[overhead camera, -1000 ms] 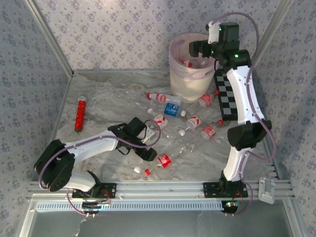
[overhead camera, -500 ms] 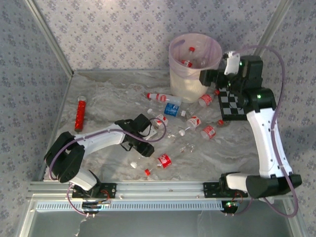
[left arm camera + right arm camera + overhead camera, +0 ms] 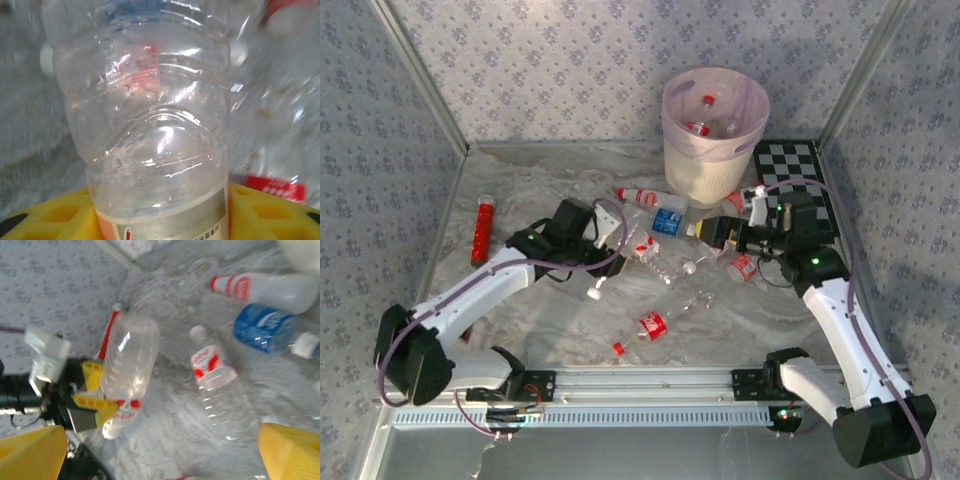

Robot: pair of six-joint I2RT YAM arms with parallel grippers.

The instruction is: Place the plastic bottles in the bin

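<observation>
My left gripper [image 3: 601, 268] [image 3: 160, 220] is shut on a clear plastic bottle [image 3: 155, 125] [image 3: 128, 371] with a red-and-white label, held off the table with its white cap pointing down. My right gripper [image 3: 717, 236] [image 3: 161, 455] stands open and empty over the bottle pile, its yellow fingers [image 3: 292, 452] wide apart. Below it lies a white-capped bottle [image 3: 217, 385]. Other bottles lie around: a red-labelled one [image 3: 640, 197], a blue-labelled one [image 3: 668, 222] [image 3: 265, 329], another [image 3: 653, 325] near the front. The bin [image 3: 715, 150] stands at the back, with bottles [image 3: 698, 128] inside.
A long red tube [image 3: 480, 232] lies at the far left. A black-and-white chequered board [image 3: 798, 165] lies to the right of the bin. Patterned walls close in the back and both sides, and a metal rail [image 3: 640, 380] runs along the front edge.
The right arm left the bin and swung down to the bottle pile, gripper empty. The left arm moved back from the front, carrying the bottle up off the table.
</observation>
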